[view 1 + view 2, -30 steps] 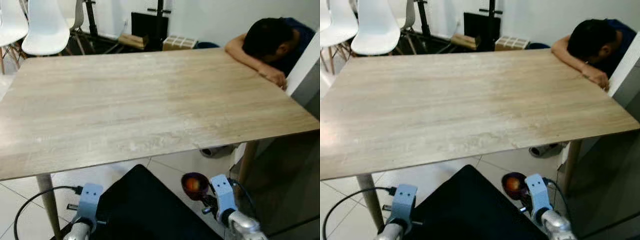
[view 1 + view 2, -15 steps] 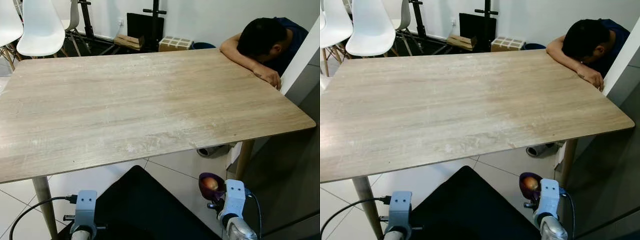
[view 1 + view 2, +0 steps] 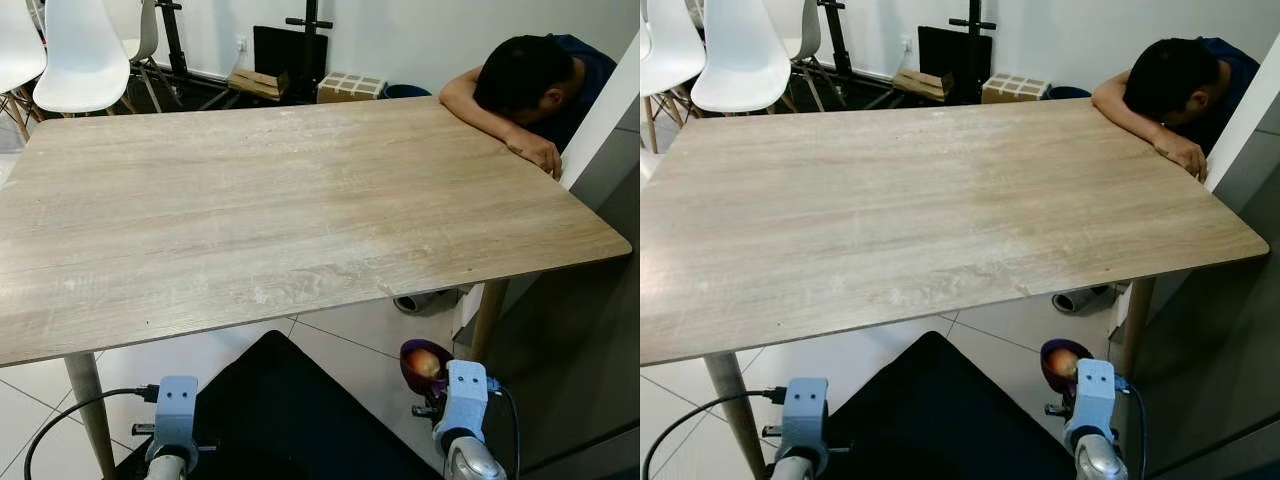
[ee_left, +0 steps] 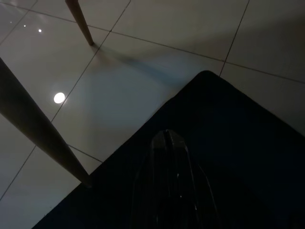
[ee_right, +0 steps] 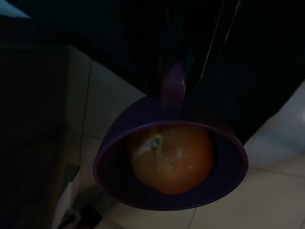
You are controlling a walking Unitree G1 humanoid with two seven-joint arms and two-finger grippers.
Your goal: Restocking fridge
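A purple cup (image 3: pixel 421 366) with a round orange-red fruit (image 5: pixel 172 157) inside hangs below the table's front edge, over the tiled floor. My right gripper (image 5: pixel 174 71) is shut on the cup's handle (image 5: pixel 173 88), and its wrist block (image 3: pixel 463 389) shows just beside the cup. My left arm (image 3: pixel 175 405) hangs idle at the lower left. In the dark left wrist view its black fingers (image 4: pixel 167 181) lie close together with nothing between them.
A long wooden table (image 3: pixel 280 200) stands right in front of me. A person (image 3: pixel 525 80) leans with head and arm on its far right corner. White chairs (image 3: pixel 85 60) stand at the far left, a white panel (image 3: pixel 605 100) at the right, a black shape (image 3: pixel 285 420) below.
The view has swung and steadied over the table. My right gripper with the cup has shifted a little to the right, toward the right table leg. In the last half second almost nothing moved.
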